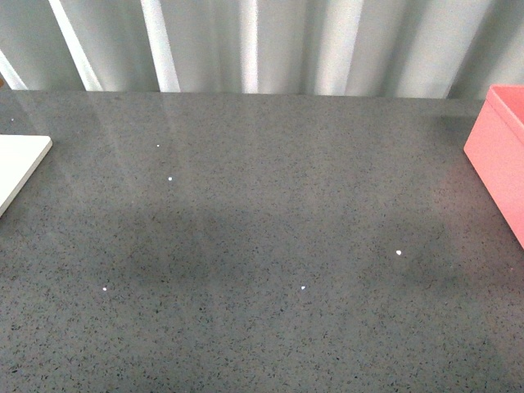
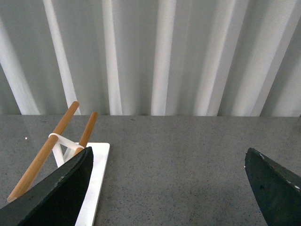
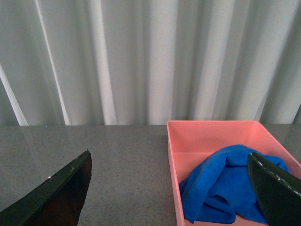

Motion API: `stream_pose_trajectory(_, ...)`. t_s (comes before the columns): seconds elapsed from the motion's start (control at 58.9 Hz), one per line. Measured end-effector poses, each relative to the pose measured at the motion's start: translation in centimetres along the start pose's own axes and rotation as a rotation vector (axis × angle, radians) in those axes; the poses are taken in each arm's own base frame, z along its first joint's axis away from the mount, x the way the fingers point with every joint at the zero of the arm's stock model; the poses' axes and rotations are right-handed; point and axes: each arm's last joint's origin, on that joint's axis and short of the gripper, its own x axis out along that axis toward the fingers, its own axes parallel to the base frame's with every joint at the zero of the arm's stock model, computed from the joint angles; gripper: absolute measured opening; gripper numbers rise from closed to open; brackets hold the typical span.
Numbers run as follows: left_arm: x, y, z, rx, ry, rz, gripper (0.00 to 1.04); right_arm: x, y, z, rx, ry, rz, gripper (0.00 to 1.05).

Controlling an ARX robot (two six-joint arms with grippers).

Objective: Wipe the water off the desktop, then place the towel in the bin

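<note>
Both claws, left (image 2: 167, 188) and right (image 3: 169, 188), gape wide, holding nothing; towel (image 3: 225, 186) lies in the bin (image 3: 211, 131) (desktop (image 1: 262, 246) looks dry), so I judge only retreat remains

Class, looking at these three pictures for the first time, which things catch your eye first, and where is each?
The blue towel lies crumpled inside the pink bin, which sits at the right edge of the grey desktop. At the desktop's left edge lies a white board carrying a rack of wooden rods.

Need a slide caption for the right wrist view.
Blue towel lies crumpled in the pink bin on the desktop; right gripper open.
</note>
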Motion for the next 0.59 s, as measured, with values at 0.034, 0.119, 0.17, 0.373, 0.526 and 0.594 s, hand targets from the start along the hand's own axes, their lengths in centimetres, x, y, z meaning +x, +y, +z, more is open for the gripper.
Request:
stream_pose_trajectory(0.034, 0.0, 0.0, 0.0, 0.0, 0.0, 0.0, 0.98, 0.0, 0.0, 0.0, 0.0, 0.0, 0.0, 0.98)
stream_pose_trajectory(0.119, 0.0, 0.0, 0.0, 0.0, 0.0, 0.0, 0.98, 0.0, 0.0, 0.0, 0.0, 0.0, 0.0, 0.98)
stream_pose_trajectory(0.17, 0.0, 0.0, 0.0, 0.0, 0.0, 0.0, 0.98, 0.0, 0.0, 0.0, 0.0, 0.0, 0.0, 0.98)
stream_pose_trajectory(0.373, 0.0, 0.0, 0.0, 0.0, 0.0, 0.0, 0.98, 0.0, 0.0, 0.0, 0.0, 0.0, 0.0, 0.98)
stream_pose_trajectory(0.526, 0.0, 0.0, 0.0, 0.0, 0.0, 0.0, 0.98, 0.0, 0.0, 0.0, 0.0, 0.0, 0.0, 0.98)
stream_pose_trajectory(0.594, 0.0, 0.0, 0.0, 0.0, 0.0, 0.0, 0.98, 0.0, 0.0, 0.0, 0.0, 0.0, 0.0, 0.98)
